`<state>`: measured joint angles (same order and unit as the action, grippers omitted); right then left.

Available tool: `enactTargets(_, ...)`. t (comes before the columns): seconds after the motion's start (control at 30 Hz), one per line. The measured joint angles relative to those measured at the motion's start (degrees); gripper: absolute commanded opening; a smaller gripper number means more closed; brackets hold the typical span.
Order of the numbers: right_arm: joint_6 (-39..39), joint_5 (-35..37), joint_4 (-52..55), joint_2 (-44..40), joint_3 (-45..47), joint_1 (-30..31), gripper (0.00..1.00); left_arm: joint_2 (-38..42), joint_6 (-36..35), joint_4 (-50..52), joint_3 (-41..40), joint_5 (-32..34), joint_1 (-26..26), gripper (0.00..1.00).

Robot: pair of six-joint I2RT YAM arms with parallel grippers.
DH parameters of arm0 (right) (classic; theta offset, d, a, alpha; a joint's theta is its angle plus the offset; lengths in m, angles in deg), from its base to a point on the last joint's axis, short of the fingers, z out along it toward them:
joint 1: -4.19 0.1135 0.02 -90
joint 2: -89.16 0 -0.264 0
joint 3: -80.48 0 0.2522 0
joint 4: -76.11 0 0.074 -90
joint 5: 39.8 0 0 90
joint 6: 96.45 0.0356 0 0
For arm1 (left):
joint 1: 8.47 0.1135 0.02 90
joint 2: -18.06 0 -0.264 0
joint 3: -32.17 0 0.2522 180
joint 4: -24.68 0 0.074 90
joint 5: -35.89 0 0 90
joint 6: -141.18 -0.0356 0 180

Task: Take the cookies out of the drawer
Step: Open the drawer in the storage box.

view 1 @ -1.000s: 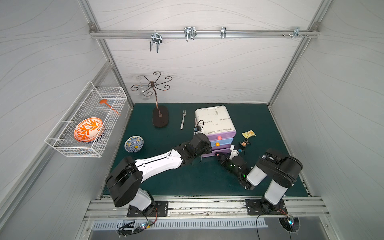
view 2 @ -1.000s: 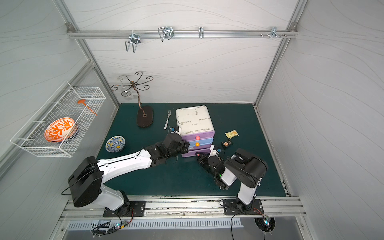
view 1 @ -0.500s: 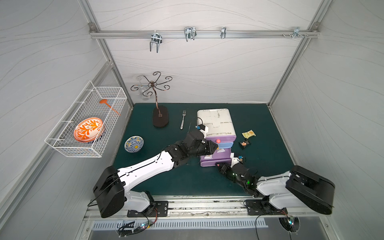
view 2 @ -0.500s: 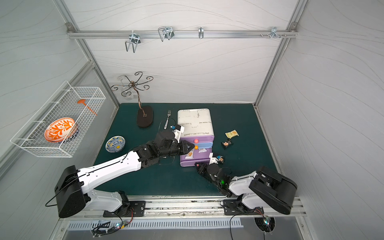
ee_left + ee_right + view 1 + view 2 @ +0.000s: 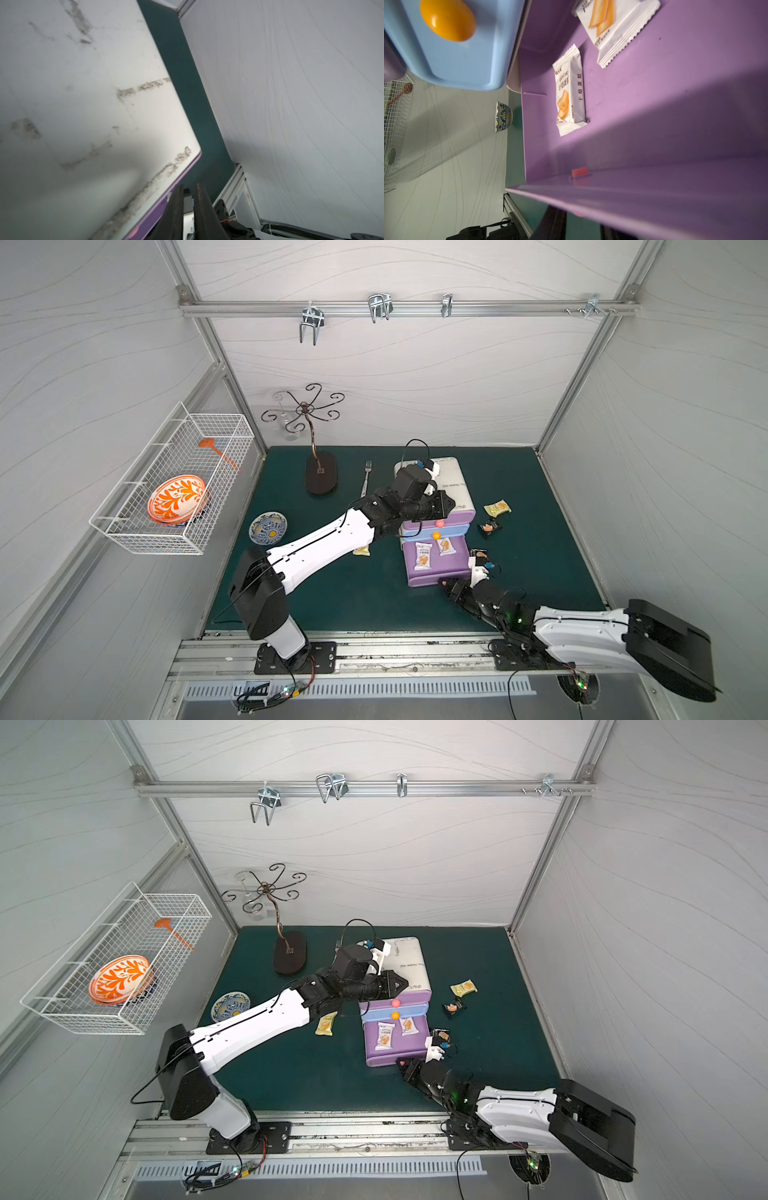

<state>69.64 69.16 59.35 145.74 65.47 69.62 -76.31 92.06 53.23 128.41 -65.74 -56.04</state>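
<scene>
Sliding out this past second: purple bottom drawer [image 5: 428, 580], now wide open. Two white cookies [image 5: 423, 556] exposed inside. Right gripper [image 5: 451, 587] clamped on its pink knob [image 5: 444, 583]; left gripper [image 5: 446, 506] nearly closed, empty, over cabinet [image 5: 455, 477] top. Picking may begin.

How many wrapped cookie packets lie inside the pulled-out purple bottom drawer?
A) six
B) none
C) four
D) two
D: a top view shows one white packet and a second white packet lying on the floor of the open purple drawer, and no others in it.
</scene>
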Motion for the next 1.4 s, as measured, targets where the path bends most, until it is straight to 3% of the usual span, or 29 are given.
enactTargets(0.27, 4.4, 6.6, 8.7, -6.9, 0.3, 8.0, 0.11, -4.3, -3.2, 2.0, 4.5, -0.2, 1.4, 0.16)
enactTargets(0.53, 6.8, 10.1, 9.0, -4.7, -0.3, 11.0, 0.13, -4.6, -3.5, 2.1, 4.5, -0.4, 1.4, 0.18)
enactTargets(0.6, 7.3, 11.1, 8.3, -3.3, -0.6, 12.0, 0.20, -4.6, -3.7, 2.0, 4.5, -0.6, 1.4, 0.21)
enactTargets(0.73, 8.6, 11.9, 8.5, -1.9, -1.4, 13.3, 0.48, -4.6, -3.9, 1.7, 4.5, -0.9, 1.4, 0.27)
enactTargets(0.83, 8.6, 11.7, 12.1, -3.6, -1.6, 14.2, 0.62, -4.5, -4.1, 1.7, 4.5, -0.9, 1.4, 0.35)
enactTargets(0.93, 9.0, 11.5, 19.2, -9.6, -2.0, 16.0, 0.70, -3.9, -4.1, 1.9, 4.6, -1.0, 1.4, 0.42)
enactTargets(1.2, 9.5, 11.1, 46.7, -33.6, -10.3, 19.5, 0.79, 0.1, -4.2, 6.5, 4.6, -0.6, 1.5, 0.51)
enactTargets(1.4, 7.7, 10.8, 71.1, -34.7, -29.0, 19.9, 0.81, 11.6, -5.1, 13.9, 4.6, 2.7, 1.5, 0.54)
